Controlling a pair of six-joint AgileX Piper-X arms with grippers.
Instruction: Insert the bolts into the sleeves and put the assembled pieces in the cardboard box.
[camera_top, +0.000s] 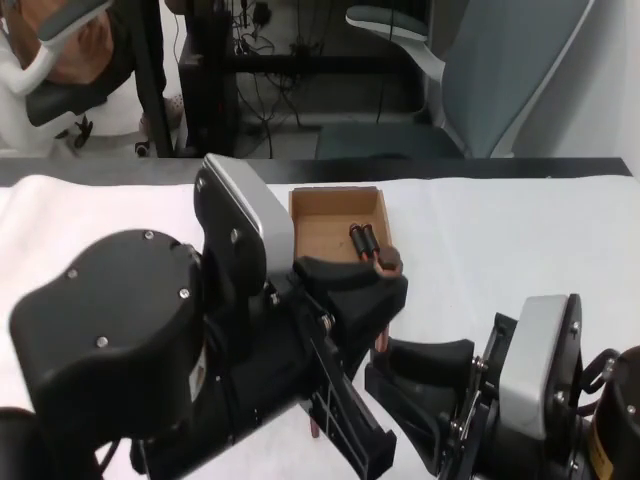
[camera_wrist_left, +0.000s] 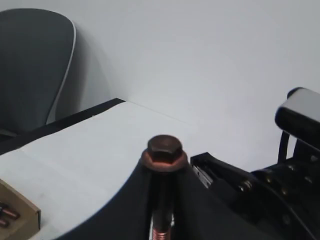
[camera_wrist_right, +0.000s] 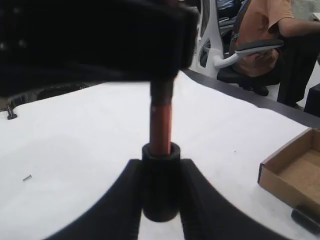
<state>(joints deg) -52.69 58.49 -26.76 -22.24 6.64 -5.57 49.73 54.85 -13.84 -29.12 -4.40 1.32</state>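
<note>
The copper-coloured hex-flanged bolt (camera_wrist_left: 163, 155) stood upright, its threaded shank just inside the mouth of the short black cylindrical sleeve (camera_wrist_right: 160, 195) below it, axes in line! The left gripper (camera_wrist_left: 163, 172) was clamped under the bolt's head and the right gripper (camera_wrist_right: 160, 172) clamped round the sleeve. The brown cardboard box (camera_top: 338, 191) lay at twelve o'clock beyond them.

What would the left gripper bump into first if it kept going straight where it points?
Probably nothing soon: ahead of the left gripper lies white cloth. The right arm sits close beside, depth unclear.
</note>
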